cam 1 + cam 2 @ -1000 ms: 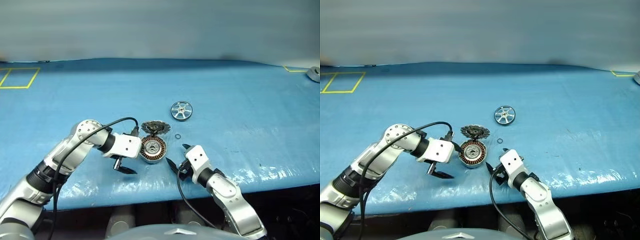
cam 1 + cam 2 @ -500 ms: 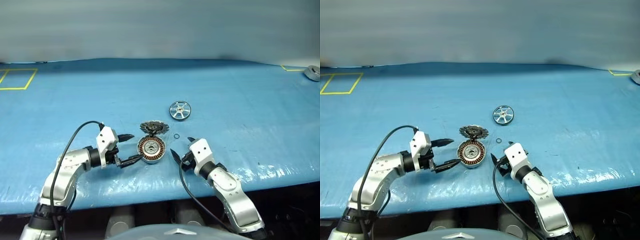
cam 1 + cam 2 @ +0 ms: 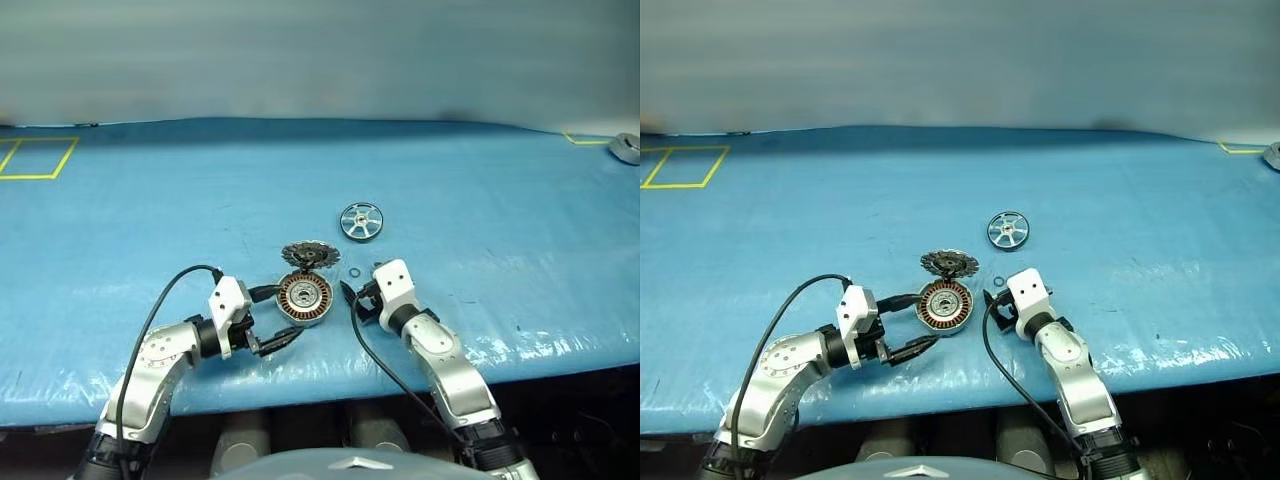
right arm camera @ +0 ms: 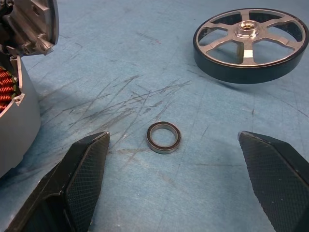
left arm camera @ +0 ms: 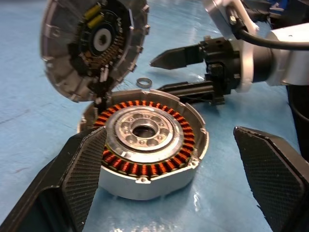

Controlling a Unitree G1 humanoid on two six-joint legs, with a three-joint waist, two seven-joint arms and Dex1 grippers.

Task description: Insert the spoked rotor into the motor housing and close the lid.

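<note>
With the spoked rotor (image 3: pixel 361 221) lying flat on the blue desk (image 3: pixel 480 200) beyond the open motor housing (image 3: pixel 304 298), the wide-open, empty right gripper (image 3: pixel 358 295) is facing a stiff, slick metal ring probably best pinched across its outer rim.

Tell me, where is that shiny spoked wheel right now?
The spoked rotor lies flat on the blue table, beyond the right hand, with a small dark ring between them and the open motor housing nearer the robot's left.
</note>
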